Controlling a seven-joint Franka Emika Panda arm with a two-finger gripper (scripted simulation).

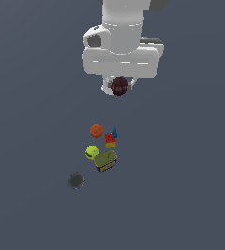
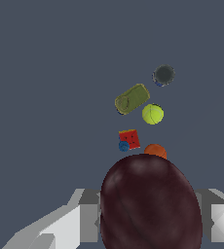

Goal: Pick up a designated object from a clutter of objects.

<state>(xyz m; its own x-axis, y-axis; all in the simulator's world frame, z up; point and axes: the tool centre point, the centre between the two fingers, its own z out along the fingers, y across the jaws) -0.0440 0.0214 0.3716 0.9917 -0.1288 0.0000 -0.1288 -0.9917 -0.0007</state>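
the maroon ball (image 2: 150, 204) fills the near field of the wrist view, seated between the grey fingers (image 2: 87, 221) of the gripper (image 1: 119, 87); the gripper is closed on it. in the exterior view the ball hangs under the white arm (image 1: 122, 46), lifted well clear of the floor (image 1: 31, 146).

the floor is a flat blue-grey surface with wide open room on every side of the clutter; no edge of it is in view.

remaining items, largest to smallest:
- olive-green box (image 1: 106, 160): a yellowish band on its side, print too small to read. contents cannot be told.
- yellow-green ball (image 1: 91, 152): just beside the box, on the exterior view's left.
- orange ball (image 1: 96, 130): near the blocks.
- dark grey disc (image 1: 76, 180): apart from the group.
- red-blue-yellow blocks (image 1: 111, 139): clustered together, between the orange ball and the box.
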